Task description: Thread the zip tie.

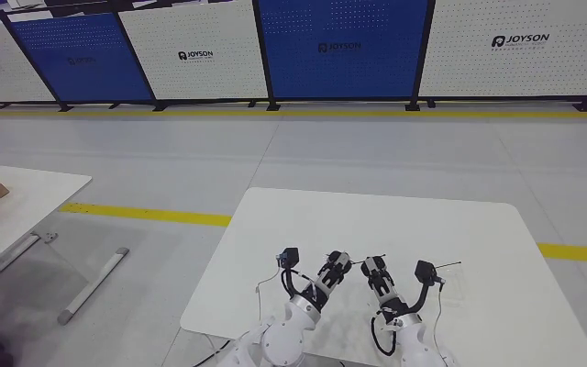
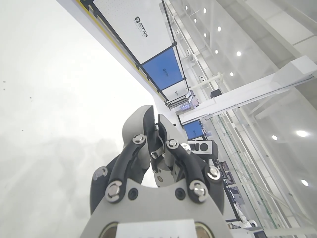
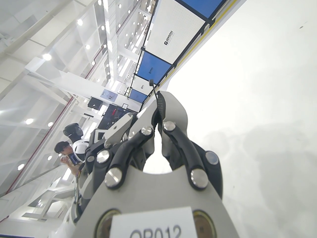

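Progress looked partial: the zip tie (image 3: pixel 153 89) was off the table (image 1: pixel 385 220) and gripped, but no loop was formed and nothing passed through its head, so the threading itself remained to be done. The right gripper (image 3: pixel 157 99) had its jaws pinched tight on the black strap, with a short length of it sticking out past the fingertips and ending in the small square head. That visible stretch ran roughly across the fingers, so its long axis lay left to right. The rest of the strap was partly hidden between the pads, and the tail ran over to the left gripper. The left gripper (image 2: pixel 156 115) sat just left of the right one, both low over the near edge of the table, seen from above as the left gripper (image 1: pixel 336 264) and right gripper (image 1: pixel 370 268) close side by side and pointing away from the robot. Its jaws were drawn narrow, almost together, with a small dark scrap between them that looked like the tie's tail. By my reading, what was left was to bring the tail round to the head, line it up with the slot and push it through.
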